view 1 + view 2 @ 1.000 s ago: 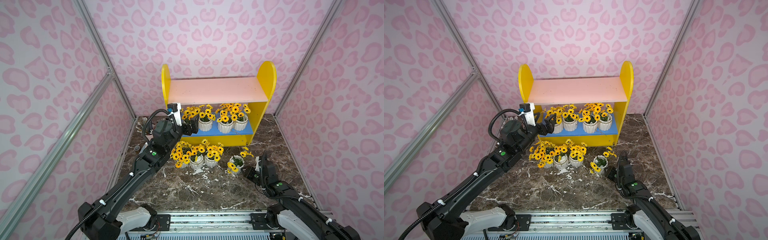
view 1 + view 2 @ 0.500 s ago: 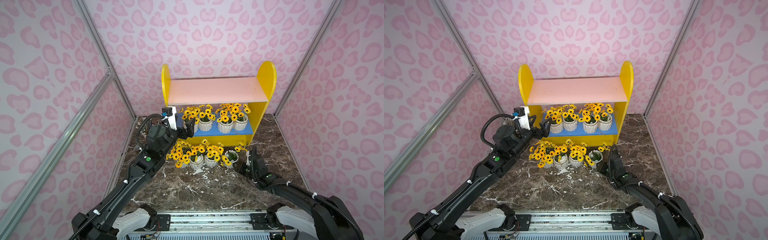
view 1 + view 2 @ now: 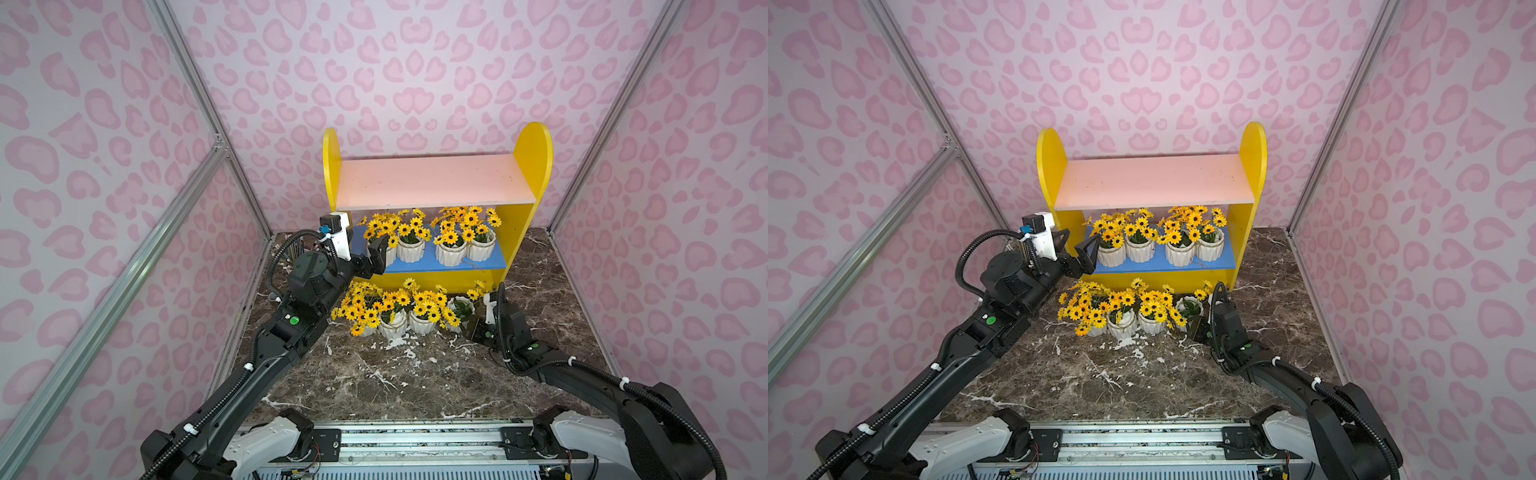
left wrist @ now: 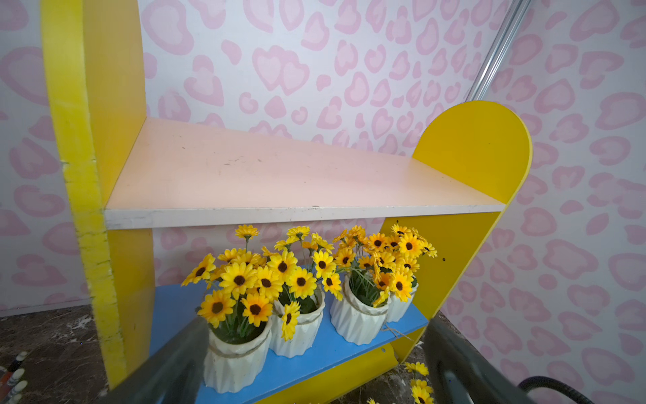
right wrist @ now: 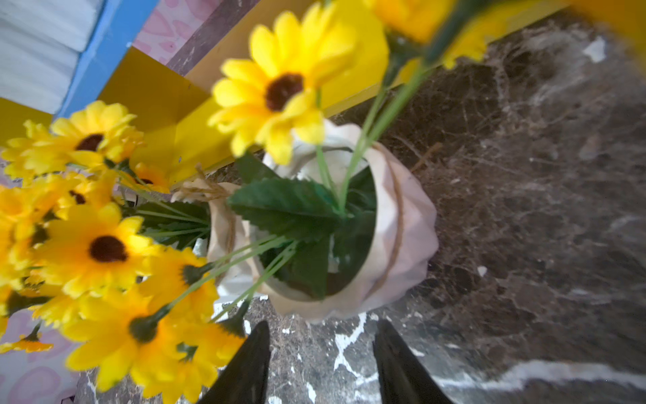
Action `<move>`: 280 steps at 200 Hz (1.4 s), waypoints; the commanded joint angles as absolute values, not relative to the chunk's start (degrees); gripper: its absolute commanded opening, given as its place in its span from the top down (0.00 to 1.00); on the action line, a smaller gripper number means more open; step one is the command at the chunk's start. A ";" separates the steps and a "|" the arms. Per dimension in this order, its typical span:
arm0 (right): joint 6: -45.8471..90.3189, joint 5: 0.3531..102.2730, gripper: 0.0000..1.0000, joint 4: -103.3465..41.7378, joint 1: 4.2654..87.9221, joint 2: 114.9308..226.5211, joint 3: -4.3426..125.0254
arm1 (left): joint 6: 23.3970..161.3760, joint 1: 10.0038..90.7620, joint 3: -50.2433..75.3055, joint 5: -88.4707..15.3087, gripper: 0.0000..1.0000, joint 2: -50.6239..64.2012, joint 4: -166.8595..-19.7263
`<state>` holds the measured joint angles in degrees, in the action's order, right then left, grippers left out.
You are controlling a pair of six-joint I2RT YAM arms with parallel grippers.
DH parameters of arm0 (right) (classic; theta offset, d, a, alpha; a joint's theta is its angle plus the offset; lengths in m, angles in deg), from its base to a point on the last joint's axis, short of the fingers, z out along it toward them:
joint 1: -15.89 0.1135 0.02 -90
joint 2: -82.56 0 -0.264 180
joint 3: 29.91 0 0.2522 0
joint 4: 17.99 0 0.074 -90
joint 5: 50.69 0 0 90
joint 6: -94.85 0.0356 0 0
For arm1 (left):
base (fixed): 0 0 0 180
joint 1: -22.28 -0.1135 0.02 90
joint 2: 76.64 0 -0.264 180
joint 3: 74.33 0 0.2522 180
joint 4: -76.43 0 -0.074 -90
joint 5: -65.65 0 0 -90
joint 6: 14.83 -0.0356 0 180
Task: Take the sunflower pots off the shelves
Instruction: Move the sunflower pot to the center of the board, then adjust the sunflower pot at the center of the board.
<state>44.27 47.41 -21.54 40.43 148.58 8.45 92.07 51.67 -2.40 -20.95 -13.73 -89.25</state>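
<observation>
The shelves [image 3: 432, 183] stand at the back wall, and the pink upper board is bare. Four sunflower pots sit in a row on the blue lower board [image 3: 1167, 266]. My left gripper [image 3: 1077, 247] is open at that board's left end, its fingers well short of the leftmost pot [image 3: 1112, 255], which also shows in the left wrist view [image 4: 237, 360]. Four more pots stand on the floor in front of the shelves. The rightmost floor pot [image 3: 459, 309] stands just past my right gripper [image 5: 322, 325], which is open with only floor between its fingertips.
Dark marbled floor [image 3: 395, 382] with pink patterned walls close on three sides. A bunch of pencils [image 3: 297, 249] stands behind the left wrist by the left wall. The floor pots' flowers [image 3: 374, 307] spread wide below the left arm. The arms' base rail [image 3: 415, 440] runs along the front.
The right gripper brought a pot leftward to the right end of the floor row and now stands clear of it. The left arm's wrist has drifted slightly left, still open by the shelf.
</observation>
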 commanded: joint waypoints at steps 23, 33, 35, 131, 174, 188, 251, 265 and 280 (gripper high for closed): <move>36.88 53.20 0.50 -16.43 40.59 148.30 8.13 | 91.73 51.64 -2.92 -22.07 0.02 -14.79 -92.01; 36.73 52.94 0.52 -18.82 40.64 148.43 9.44 | 91.71 51.64 -2.94 -22.07 0.02 -14.94 -91.91; 36.53 53.05 0.52 -19.16 40.67 148.38 9.61 | 91.76 51.64 -2.92 -22.07 0.02 -14.94 -91.92; 32.18 41.60 0.44 -39.00 40.83 126.82 14.31 | 92.86 51.64 -3.17 -26.26 0.02 -14.38 -92.64; 29.88 34.97 0.20 -35.36 37.26 131.31 22.19 | 94.92 51.64 -2.86 -30.82 0.01 -11.89 -93.05; 29.46 37.34 0.17 -32.43 33.76 136.90 25.34 | 94.94 51.64 -2.84 -31.12 0.01 -11.52 -93.06; 24.71 41.21 0.10 -31.66 28.90 158.37 40.67 | 94.79 51.56 -2.66 -32.09 0.00 -11.65 -93.03; 24.96 40.38 0.10 -32.10 28.71 160.83 42.59 | 95.16 51.47 -2.62 -33.00 0.00 -11.84 -93.17; 25.32 40.34 0.09 -31.01 28.50 162.86 43.40 | 95.53 51.38 -2.95 -33.77 0.00 -12.12 -93.83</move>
<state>26.24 40.57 -33.03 28.78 160.38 41.54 94.67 51.58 -2.97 -31.90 -11.67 -90.56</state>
